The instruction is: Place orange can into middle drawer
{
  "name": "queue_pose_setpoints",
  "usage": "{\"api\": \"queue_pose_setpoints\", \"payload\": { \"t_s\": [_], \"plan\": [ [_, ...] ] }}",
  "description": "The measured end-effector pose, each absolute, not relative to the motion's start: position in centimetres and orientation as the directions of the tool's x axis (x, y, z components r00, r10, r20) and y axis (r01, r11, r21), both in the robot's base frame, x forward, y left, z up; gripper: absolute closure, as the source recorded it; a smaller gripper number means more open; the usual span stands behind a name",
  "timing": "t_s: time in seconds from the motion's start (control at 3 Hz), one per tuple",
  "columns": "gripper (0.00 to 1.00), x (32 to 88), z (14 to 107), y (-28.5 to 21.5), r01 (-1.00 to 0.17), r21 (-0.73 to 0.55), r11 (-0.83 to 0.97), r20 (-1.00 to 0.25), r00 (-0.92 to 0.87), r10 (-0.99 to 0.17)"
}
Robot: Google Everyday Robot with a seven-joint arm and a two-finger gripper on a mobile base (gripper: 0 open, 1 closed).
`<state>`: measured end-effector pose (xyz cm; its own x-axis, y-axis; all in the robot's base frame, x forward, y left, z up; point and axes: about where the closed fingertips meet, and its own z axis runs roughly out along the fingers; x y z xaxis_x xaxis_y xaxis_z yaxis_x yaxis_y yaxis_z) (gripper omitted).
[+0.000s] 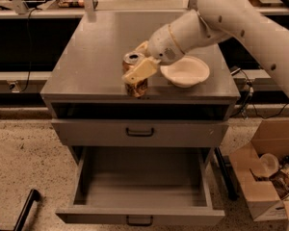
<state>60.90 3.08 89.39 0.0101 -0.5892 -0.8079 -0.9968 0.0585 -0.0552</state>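
The orange can (136, 88) is upright at the front edge of the grey cabinet top (101, 47), left of the white bowl. My gripper (134, 64) is closing on it, with one pale finger (140, 70) across the can's front and the other behind it. I cannot tell whether the can rests on the top or hangs just above it. The middle drawer (139, 179) is pulled open below and in front, and its flat grey floor is bare. It sits under the shut grey drawer (139, 131).
A white bowl (185, 71) sits on the cabinet top just right of the can, under my arm (241, 18). An open cardboard box (267, 177) with clutter stands on the floor at the right. Shelving and benches stand behind the cabinet.
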Motion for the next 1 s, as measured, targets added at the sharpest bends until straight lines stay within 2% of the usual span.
{"api": "queue_pose_setpoints", "payload": {
  "t_s": [0.33,0.67,1.0],
  "plan": [
    [0.96,58.9,90.1,5.5,-0.997,-0.06,-0.047,-0.764,0.076,-0.641],
    [1.0,53.6,93.2,5.5,-0.996,-0.049,-0.077,-0.748,0.087,-0.658],
    [1.0,47.0,95.7,0.7,-0.997,-0.071,0.02,-0.723,0.037,-0.69]
  ]
}}
